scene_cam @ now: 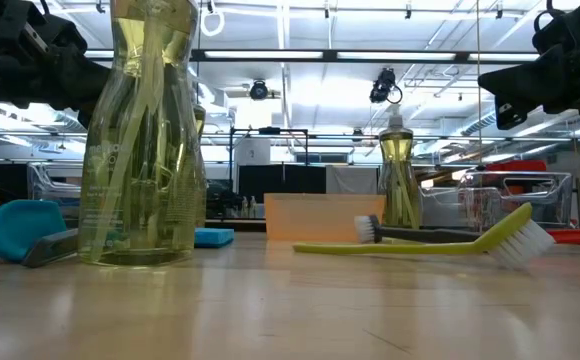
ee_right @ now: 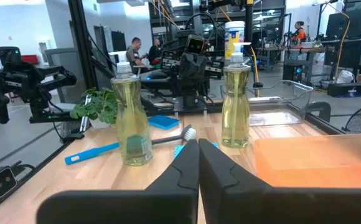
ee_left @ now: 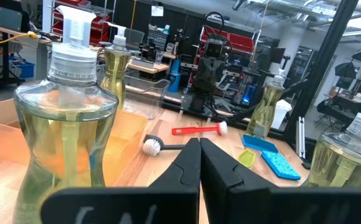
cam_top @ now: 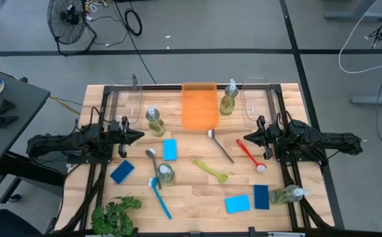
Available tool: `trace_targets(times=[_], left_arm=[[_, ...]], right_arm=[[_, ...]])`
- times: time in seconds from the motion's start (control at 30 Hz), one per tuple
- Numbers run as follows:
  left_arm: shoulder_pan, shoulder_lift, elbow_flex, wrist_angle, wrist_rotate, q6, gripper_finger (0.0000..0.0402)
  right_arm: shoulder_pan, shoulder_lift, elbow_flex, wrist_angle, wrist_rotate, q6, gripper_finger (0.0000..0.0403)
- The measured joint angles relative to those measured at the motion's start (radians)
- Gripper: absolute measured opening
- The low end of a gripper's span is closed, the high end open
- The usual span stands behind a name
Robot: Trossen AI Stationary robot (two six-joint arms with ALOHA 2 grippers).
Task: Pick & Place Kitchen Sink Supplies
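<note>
Several clear pump bottles of yellow-green liquid are on the wooden table: one upright (cam_top: 155, 122) just in front of my left gripper (cam_top: 139, 135), one (cam_top: 228, 99) by the tray, one (cam_top: 165, 174) in the middle, one standing upright at the right. Flat light-blue (cam_top: 170, 149) and dark-blue (cam_top: 122, 172) sponges lie among them. Blue (cam_top: 159, 197), yellow-green (cam_top: 209, 169), red (cam_top: 250, 156) and black (cam_top: 220, 146) brushes lie flat. My left gripper and my right gripper (cam_top: 242, 140) are both shut, level, above the table's side edges, holding nothing.
An orange tray (cam_top: 199, 105) sits at the far middle between two clear bins (cam_top: 126, 99) (cam_top: 257, 97). A green leafy plant (cam_top: 115, 214) stands at the near left corner. More sponges (cam_top: 238, 204) (cam_top: 261, 196) lie near right. Black frame rails run along both table sides.
</note>
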Motion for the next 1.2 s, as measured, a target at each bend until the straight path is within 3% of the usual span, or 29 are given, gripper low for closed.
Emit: trace_targets(times=[0.73, 1.1, 1.2], left_arm=[[0.0, 0.0, 0.0, 0.01, 0.0, 0.0, 0.0003], [0.0, 0.0, 0.0, 0.181, -0.007, -0.141, 0.0003], [0.0, 0.0, 0.0, 0.238, -0.007, -0.169, 0.0003]], right_arm=[[0.0, 0.0, 0.0, 0.0, 0.0, 0.0, 0.0004], [0.0, 0.0, 0.0, 0.012, 0.0, 0.002, 0.0004], [0.0, 0.0, 0.0, 0.062, 0.0, 0.075, 0.0004]])
